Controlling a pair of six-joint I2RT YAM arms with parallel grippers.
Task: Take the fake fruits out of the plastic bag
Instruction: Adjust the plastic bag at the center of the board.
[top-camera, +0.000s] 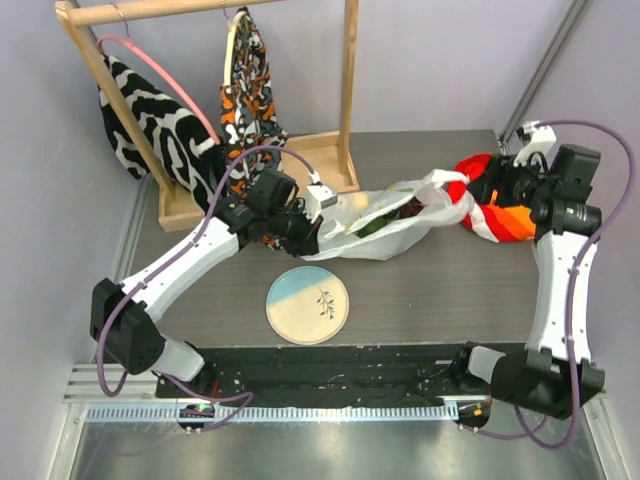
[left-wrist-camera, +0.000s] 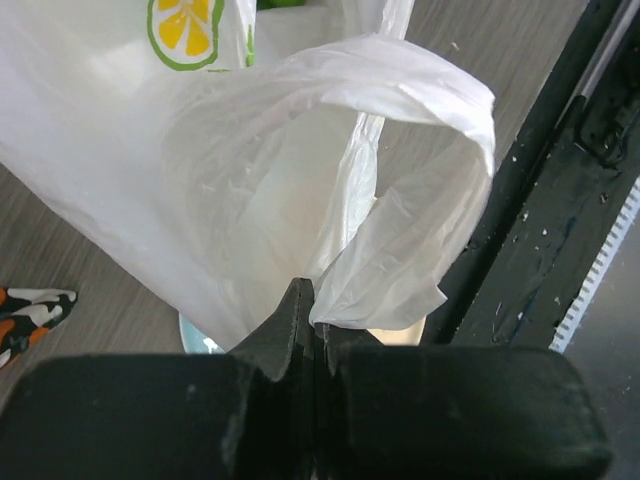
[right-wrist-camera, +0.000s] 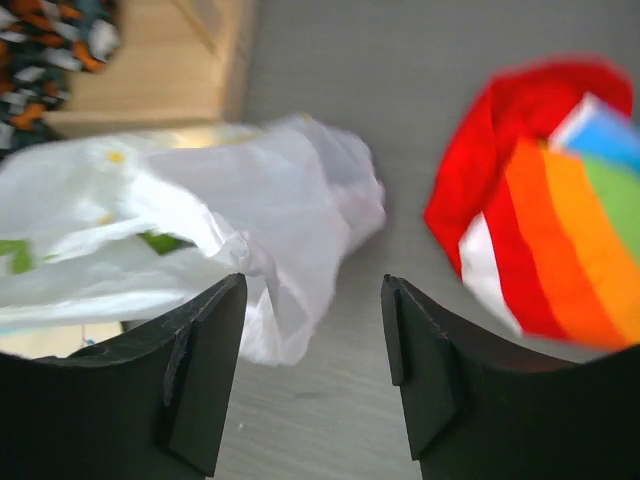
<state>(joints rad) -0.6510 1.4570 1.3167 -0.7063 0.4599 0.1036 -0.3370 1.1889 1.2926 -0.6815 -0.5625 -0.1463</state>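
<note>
- I see the plastic bag (top-camera: 395, 235) held up over the table (top-camera: 440, 295), about mid-depth between the two arms. The fake fruits (top-camera: 372, 226) are still inside it, with green, dark and yellow shapes showing at its opening.
- My left gripper (left-wrist-camera: 306, 300) is clenched on a fold of the bag's thin film at its left end.
- My right gripper (right-wrist-camera: 312, 295) stands spread with nothing between its fingers, near the bag's right end and beside the red rainbow-striped cloth (right-wrist-camera: 540, 220).
- The round plate (top-camera: 308, 305) lies just in front of the bag.

I'm seeing plate (top-camera: 308, 305) sitting front-centre on desk (top-camera: 420, 290), rainbow cloth (top-camera: 497, 218) lying far right, wooden rack (top-camera: 349, 80) standing back-left.
</note>
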